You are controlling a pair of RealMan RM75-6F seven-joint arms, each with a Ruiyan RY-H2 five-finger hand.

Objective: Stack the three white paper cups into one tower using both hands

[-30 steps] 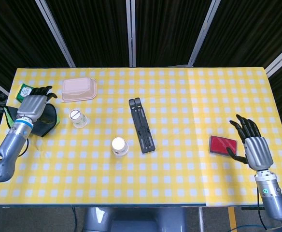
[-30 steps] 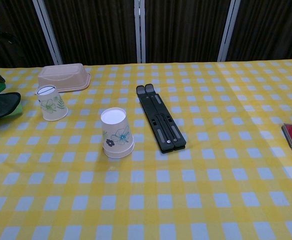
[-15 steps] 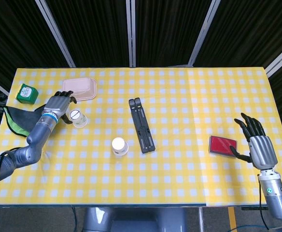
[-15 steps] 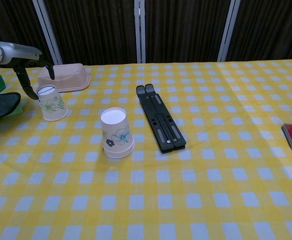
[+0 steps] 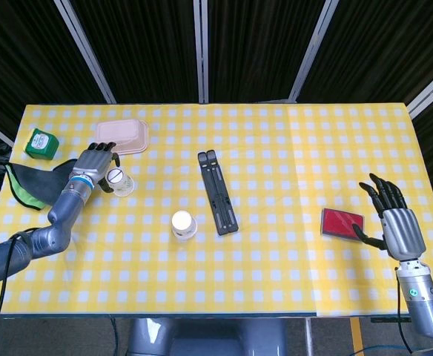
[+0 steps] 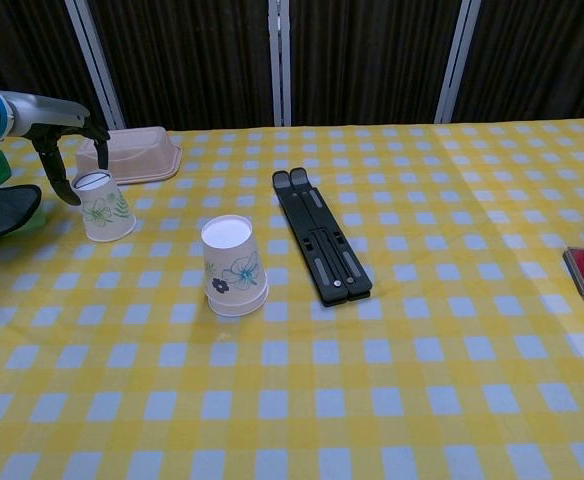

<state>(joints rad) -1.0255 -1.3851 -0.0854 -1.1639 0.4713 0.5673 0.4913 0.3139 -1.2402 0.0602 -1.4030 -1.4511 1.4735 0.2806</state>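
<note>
Two white floral paper cups stand upside down on the yellow checked table (image 5: 291,282). One cup (image 5: 119,180) (image 6: 102,206) is at the left, and the other (image 5: 182,223) (image 6: 234,266) is near the middle with what looks like a second rim at its base. My left hand (image 5: 96,160) (image 6: 60,132) hovers just left of and above the left cup. Its fingers are spread and curve down beside the cup's top, holding nothing. My right hand (image 5: 394,222) is open at the far right, empty, and appears only in the head view.
A pink lidded box (image 5: 121,136) (image 6: 127,153) lies just behind the left cup. A black folded stand (image 5: 217,192) (image 6: 320,235) is at the centre. A green box (image 5: 40,142) and a dark cloth (image 5: 31,185) sit at the left edge, and a red flat case (image 5: 342,222) lies beside my right hand.
My left hand swung right from over the dark cloth to beside the left cup, then edged a little closer. My right hand barely moved. Neither cup moved.
</note>
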